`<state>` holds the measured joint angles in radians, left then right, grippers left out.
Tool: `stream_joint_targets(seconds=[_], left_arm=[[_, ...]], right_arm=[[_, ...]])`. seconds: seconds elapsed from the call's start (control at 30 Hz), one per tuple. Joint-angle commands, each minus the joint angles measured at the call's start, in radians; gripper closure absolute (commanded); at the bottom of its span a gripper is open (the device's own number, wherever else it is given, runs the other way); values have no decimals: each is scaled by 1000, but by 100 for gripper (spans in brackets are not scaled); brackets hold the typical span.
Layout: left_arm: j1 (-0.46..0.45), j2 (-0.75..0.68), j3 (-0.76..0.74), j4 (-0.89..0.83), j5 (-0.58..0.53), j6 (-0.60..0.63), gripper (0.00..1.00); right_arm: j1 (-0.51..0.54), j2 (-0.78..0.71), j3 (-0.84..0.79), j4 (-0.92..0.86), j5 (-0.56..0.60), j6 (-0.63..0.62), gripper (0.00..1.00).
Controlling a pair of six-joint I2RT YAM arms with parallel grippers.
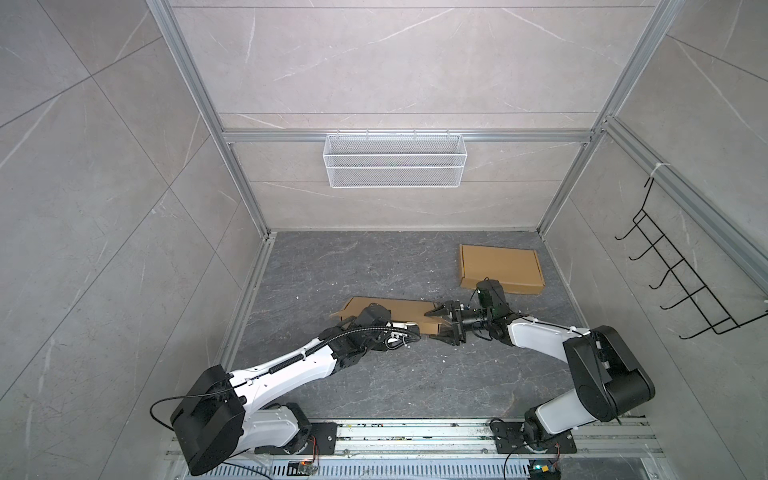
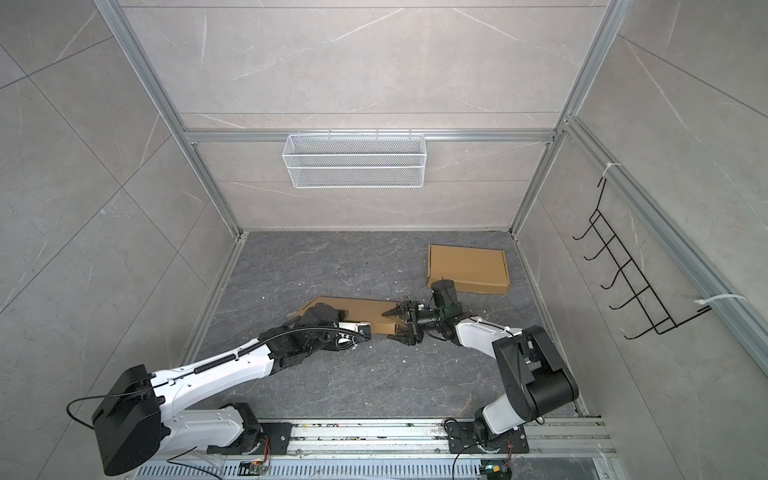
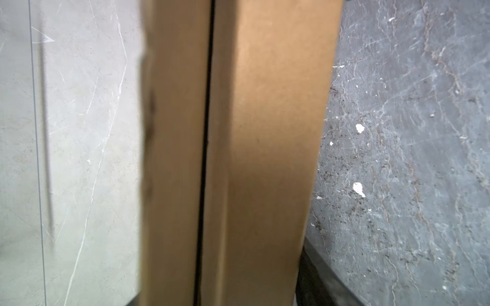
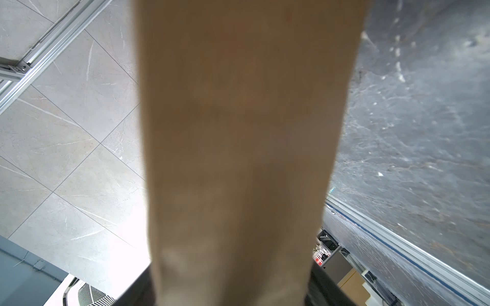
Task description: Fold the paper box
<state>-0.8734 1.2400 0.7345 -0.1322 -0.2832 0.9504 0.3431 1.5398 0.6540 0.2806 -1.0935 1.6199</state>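
Brown cardboard: the partly folded paper box (image 1: 395, 309) is held up above the middle of the dark table (image 1: 374, 374) in both top views. We see the right gripper (image 1: 441, 325) with jaws spread wide astride its right end. The left gripper (image 1: 348, 322) sits at the box's left end, its jaws partly open.

No words, numbers, labels or signs can be read in any picture. The brown paper box (image 1: 399, 309) looks plain. The small circuit board (image 1: 302, 468) at about 6 o'clock in a top view is too tiny to read.
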Motion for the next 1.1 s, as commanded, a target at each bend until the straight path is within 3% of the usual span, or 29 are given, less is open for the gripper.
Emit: stream_joint_targets(seconds=[0.0,0.4,0.67,0.83,1.07], left_arm=[[12,-31,54,-17,4,-3,45],[36,-21,144,-184,51,-53,54],[39,-16,253,-344,105,-114,55],[39,13,353,-485,164,-181,55],[47,110,507,-692,298,-271,55]], right_arm=[[4,-22,0,-35,-7,-12,28],[-84,-97,47,-201,4,-134,19],[-163,-131,179,-504,37,-408,18],[-236,-179,146,-426,50,-418,18],[-326,-319,112,-441,184,-684,18]])
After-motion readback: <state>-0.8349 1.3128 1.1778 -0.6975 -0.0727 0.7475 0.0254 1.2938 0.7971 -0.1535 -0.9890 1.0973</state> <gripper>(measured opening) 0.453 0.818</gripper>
